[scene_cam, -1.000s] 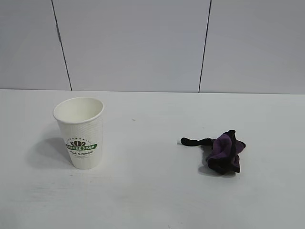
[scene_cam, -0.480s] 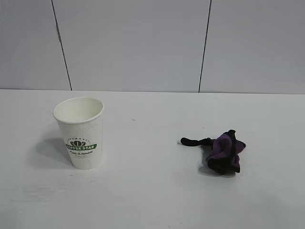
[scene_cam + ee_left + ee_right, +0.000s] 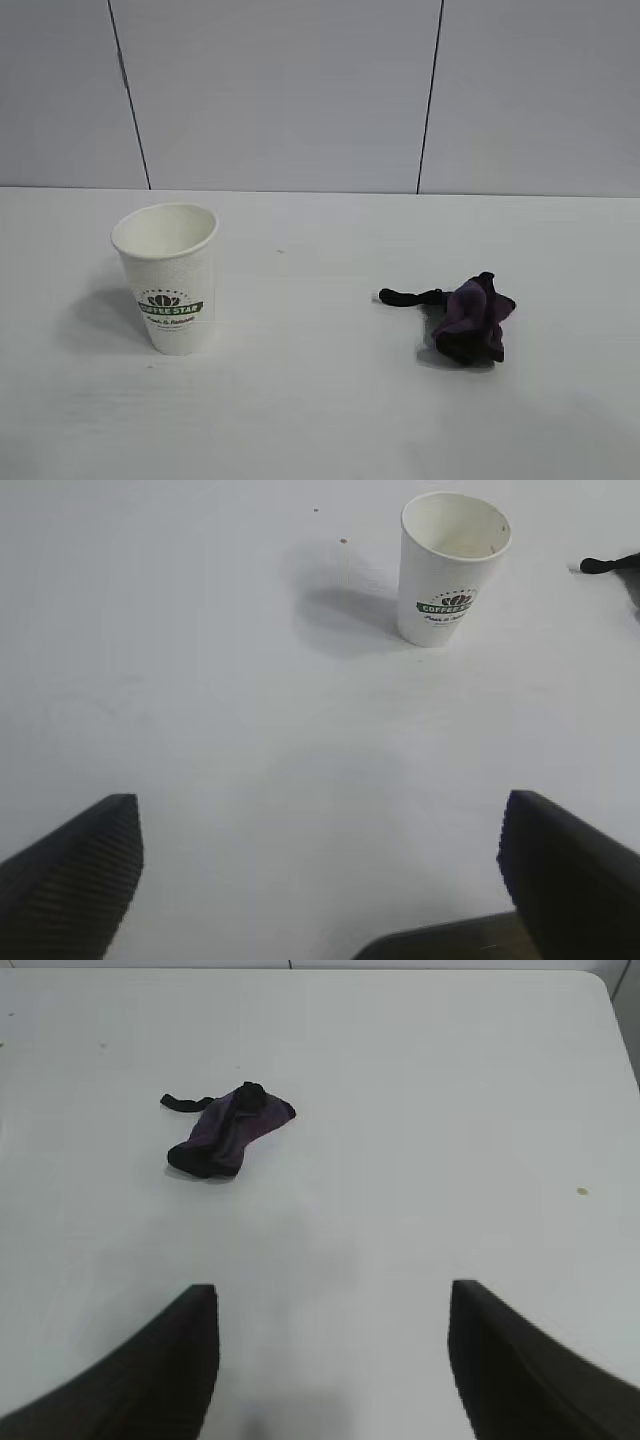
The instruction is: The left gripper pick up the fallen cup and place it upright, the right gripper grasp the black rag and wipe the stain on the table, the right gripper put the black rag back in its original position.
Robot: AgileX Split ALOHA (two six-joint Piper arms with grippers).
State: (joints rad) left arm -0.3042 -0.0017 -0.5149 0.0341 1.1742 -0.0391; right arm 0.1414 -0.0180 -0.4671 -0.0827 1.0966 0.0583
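table point(image 3: 330, 420): white, bare across the middle; no amber stain visible in any view, so wipe step judged done.
cup point(image 3: 170, 280): upright, mouth up, toward the left side of the table, well apart from the rag; logo faces the exterior camera. Upright step judged done. Leave alone.
black rag point(image 3: 470, 320): bunched, lying free toward the right side of the table, strap end trailing toward the cup side. Nothing touching it. Looks placed back; whether that spot is the original one cannot be told.
left gripper point(image 3: 320, 865): not in exterior view; in own wrist view jaws spread very wide, nothing between them, aimed down at bare table with the cup well ahead. Parked.
right gripper point(image 3: 330, 1360): not in exterior view; in own wrist view jaws partly open, empty, tilted down over bare table, rag well ahead and off toward one side of the gap.
step in hand: judged as clearing off after the rag drop, task near complete.
doing it well: keep jaws open and off the rag; clear away from the strap so nothing snags and drags the cloth; no sweep toward the cup.
risk: fingertip catching a fold on exit, shifting the rag from its spot.
small marks: a few tiny specks on the table, one yellowish point(image 3: 581, 1191) near the right edge; too small to identify.
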